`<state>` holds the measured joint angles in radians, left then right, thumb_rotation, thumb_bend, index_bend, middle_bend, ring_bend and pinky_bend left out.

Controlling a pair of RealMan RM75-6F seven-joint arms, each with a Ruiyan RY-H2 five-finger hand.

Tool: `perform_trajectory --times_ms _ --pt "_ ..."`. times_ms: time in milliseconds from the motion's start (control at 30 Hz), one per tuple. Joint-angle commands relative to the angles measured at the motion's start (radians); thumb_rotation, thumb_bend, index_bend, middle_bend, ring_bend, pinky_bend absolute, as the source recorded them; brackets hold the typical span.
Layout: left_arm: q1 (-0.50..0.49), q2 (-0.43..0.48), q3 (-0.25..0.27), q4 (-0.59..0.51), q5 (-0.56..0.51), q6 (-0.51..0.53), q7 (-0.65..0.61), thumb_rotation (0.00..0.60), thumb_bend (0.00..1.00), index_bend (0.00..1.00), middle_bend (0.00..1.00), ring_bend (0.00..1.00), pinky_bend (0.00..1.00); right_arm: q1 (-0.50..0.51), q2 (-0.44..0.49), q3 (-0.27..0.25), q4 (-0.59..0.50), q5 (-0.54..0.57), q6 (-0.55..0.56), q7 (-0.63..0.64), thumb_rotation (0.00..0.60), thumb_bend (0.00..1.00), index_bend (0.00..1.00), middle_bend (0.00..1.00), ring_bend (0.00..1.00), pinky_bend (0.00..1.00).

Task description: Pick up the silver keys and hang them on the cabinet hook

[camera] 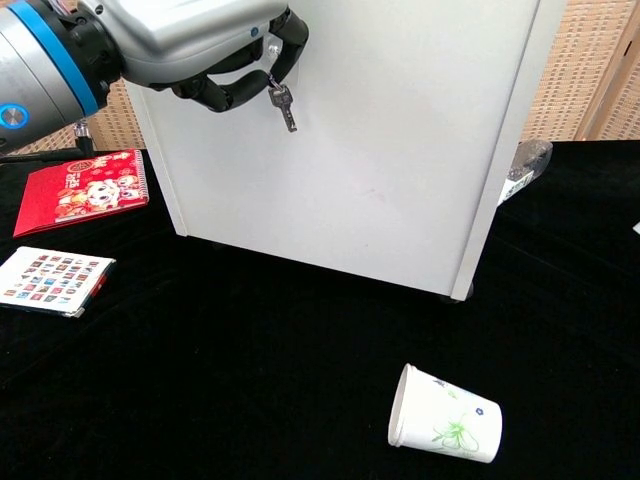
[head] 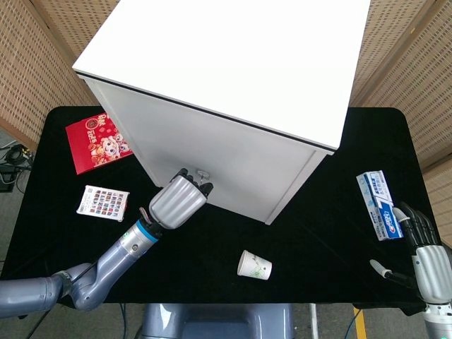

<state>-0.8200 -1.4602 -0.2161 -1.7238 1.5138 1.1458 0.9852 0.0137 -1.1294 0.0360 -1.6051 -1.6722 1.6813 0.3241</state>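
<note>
Nearest the robot, a paper cup [camera: 444, 417] lay on its side on the black table [camera: 250, 400], its open mouth toward the left of the chest view. At the right front edge of the table, in the head view, the right hand [head: 427, 249] hung with its fingers slightly apart and nothing in them, and a blue-and-white toothpaste box [head: 379, 205] lay a little farther back. On the left side of the table lay a small printed card pack [camera: 52, 280], and behind it a red envelope [camera: 82, 190] with a cartoon print. The left hand [camera: 195, 45] was raised against the front face of the white cabinet [camera: 400, 150], its fingers curled inward and holding the silver keys [camera: 284, 102] — the keys dangled below the fingertips [camera: 285, 45], close to the cabinet face. The cabinet hook [head: 204, 173] showed in the head view just beside the left hand's fingers; in the chest view the hand covered it. Whether the key ring touched the hook could not be determined. The cabinet stood at the middle of the table, with woven panels [head: 56, 49] behind it.
</note>
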Motion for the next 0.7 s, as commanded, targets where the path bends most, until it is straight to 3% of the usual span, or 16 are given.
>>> perform_trajectory --times_ms 33,700 --pt "0.002 -0.014 -0.007 0.006 -0.012 0.014 0.006 0.6 0.52 0.66 0.91 0.85 0.76 0.0 -0.001 0.0 0.0 -0.001 0.0 -0.001 0.6 0.1 0.02 0.0 0.0 0.0" --pt "-0.013 -0.087 -0.03 0.047 -0.053 0.054 0.045 0.6 0.52 0.66 0.91 0.85 0.76 0.001 0.003 0.001 0.001 0.001 0.0 0.01 0.6 0.1 0.02 0.0 0.0 0.0"
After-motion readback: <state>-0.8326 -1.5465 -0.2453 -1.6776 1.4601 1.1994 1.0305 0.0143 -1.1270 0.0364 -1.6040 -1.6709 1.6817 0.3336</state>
